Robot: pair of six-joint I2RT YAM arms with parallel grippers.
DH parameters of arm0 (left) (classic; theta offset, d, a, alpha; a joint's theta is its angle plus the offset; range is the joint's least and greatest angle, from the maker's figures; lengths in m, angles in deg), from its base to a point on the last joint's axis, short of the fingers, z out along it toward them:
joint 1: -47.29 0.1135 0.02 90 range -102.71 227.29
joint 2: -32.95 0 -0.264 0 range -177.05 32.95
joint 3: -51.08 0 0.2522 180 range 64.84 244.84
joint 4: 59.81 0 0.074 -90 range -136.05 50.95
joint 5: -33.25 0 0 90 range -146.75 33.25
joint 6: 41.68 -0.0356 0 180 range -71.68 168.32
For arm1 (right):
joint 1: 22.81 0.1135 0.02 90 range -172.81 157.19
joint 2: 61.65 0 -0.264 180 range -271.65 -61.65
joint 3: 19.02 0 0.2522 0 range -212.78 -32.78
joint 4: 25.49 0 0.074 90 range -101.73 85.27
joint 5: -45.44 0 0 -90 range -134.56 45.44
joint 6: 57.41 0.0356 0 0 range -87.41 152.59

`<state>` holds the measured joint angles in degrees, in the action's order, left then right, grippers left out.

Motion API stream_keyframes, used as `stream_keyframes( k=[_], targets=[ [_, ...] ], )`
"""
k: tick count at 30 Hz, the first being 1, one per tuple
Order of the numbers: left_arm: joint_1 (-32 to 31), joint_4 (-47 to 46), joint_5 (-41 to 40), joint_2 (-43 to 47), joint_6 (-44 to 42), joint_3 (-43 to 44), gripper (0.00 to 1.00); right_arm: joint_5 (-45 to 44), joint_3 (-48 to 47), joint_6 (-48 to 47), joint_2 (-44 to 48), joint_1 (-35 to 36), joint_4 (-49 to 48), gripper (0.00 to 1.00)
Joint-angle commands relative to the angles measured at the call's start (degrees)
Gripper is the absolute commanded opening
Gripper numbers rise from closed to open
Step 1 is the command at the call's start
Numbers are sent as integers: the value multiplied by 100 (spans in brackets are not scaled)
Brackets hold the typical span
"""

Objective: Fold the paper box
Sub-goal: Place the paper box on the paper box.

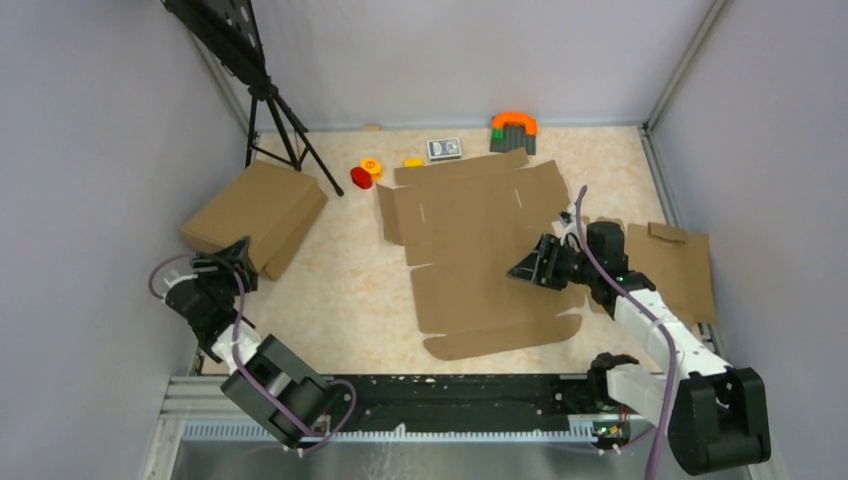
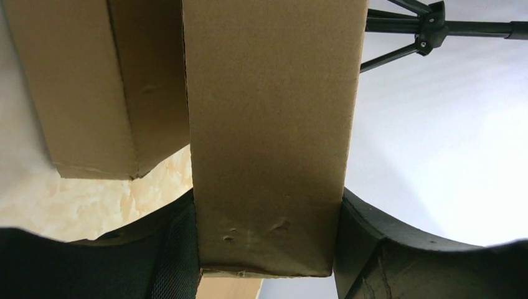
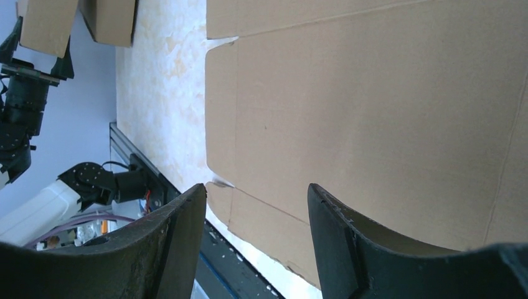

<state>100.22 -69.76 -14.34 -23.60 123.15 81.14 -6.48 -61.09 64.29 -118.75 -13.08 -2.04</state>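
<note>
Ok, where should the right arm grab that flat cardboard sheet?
Probably the near flap of the paper box, with the right gripper coming low from the base side: the sheet lies flat, so only an outer edge gives the jaws purchase.

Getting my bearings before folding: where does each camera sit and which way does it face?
Top external: above and behind, looking down on the table; left arm, right arm show; paper box flat mid-table.
Left wrist: looks along the left fingers, closed on the cardboard slab.
Right wrist: looks past the open right fingers across the paper box toward the left arm.
Shared: top and right wrist both show box and slab.
</note>
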Motion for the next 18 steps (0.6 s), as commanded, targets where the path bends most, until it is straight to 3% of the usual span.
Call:
stream_keyframes(
  k=[1, 11, 18],
  targets=[
    [119, -706, 135, -512, -271, 287, 43, -187, -425, -50, 225, 90, 51, 60],
    [116, -2365, 254, -1516, 681, 182, 41, -372, -661, -11, 399, 241, 340, 60],
    [-106, -2258, -463, -1119, 755, 22, 40, -345, -665, 7, 453, 261, 327, 60]
  ],
)
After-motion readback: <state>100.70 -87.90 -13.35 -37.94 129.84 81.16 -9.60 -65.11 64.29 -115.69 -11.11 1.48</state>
